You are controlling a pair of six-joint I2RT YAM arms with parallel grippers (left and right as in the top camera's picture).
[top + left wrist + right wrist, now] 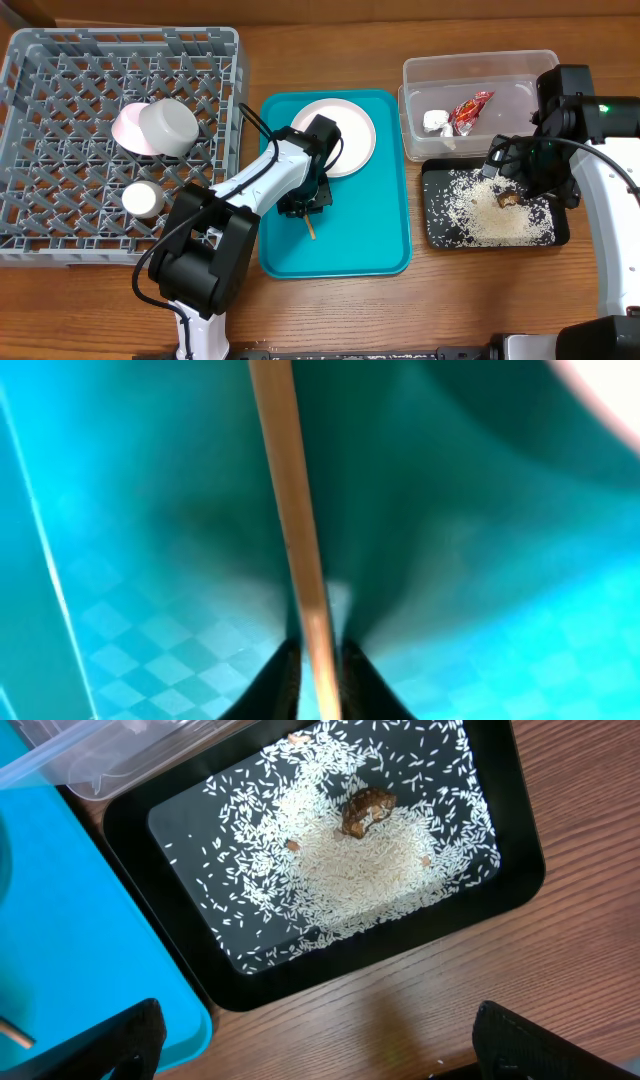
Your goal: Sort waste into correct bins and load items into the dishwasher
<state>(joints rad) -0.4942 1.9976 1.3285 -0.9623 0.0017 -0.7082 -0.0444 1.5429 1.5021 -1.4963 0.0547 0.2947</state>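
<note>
My left gripper (306, 208) is down on the teal tray (380, 250), shut on a thin wooden stick (295, 530); its tip shows below the jaws in the overhead view (311, 231). A white plate (345, 135) lies at the tray's far end. My right gripper (315, 1040) is open and empty, hovering over the black tray (440, 225), which holds scattered rice and a brown food scrap (508, 200). The scrap also shows in the right wrist view (366, 810).
A grey dish rack (60, 60) at left holds a pink plate (130, 130), a white bowl (168, 124) and a white cup (142, 200). A clear plastic bin (520, 70) at the back right holds a red wrapper (470, 108) and white crumpled waste (436, 121).
</note>
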